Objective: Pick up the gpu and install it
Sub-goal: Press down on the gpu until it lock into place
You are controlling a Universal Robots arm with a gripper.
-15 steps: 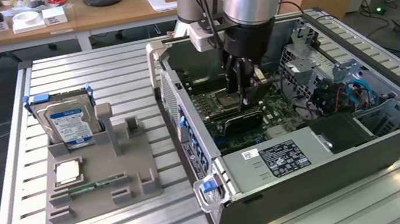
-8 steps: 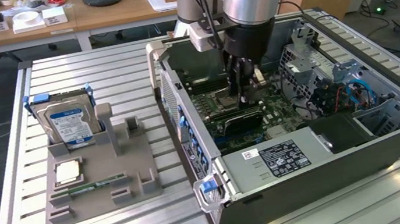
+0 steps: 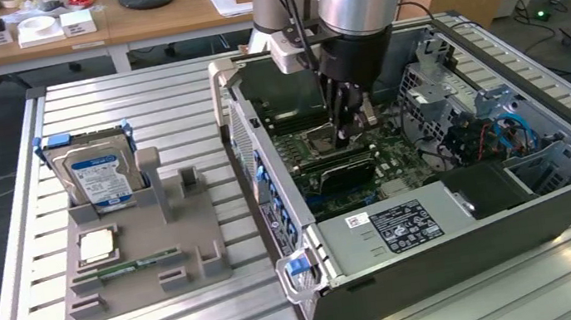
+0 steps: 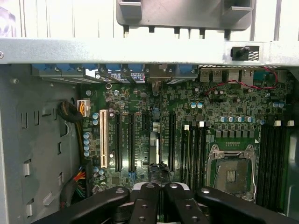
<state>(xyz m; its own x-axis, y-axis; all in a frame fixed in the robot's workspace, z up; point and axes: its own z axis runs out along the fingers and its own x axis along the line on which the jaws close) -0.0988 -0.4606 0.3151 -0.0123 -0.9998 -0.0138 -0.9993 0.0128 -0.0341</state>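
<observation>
Inside the open computer case [image 3: 262, 155], the gpu [image 3: 334, 173] stands upright on the green motherboard [image 4: 224, 112]. In the wrist view the gpu [image 4: 156, 149] shows edge-on as a thin strip between the dark expansion slots. My gripper [image 3: 351, 136] reaches down into the case just above the card. Its black fingers [image 4: 145, 205] are close together, so my gripper [image 4: 159, 198] is nearly shut, in line with the card's upper edge. I cannot tell whether the fingertips touch the card.
The empty CPU socket [image 4: 231, 175] lies beside the gripper. A power supply [image 3: 407, 227] and a drive cage [image 3: 443, 87] crowd the case. On the exterior view's left, a grey holder [image 3: 198, 256] carries a hard drive [image 3: 97, 174], a processor chip [image 3: 96, 245] and a memory stick [image 3: 127, 266].
</observation>
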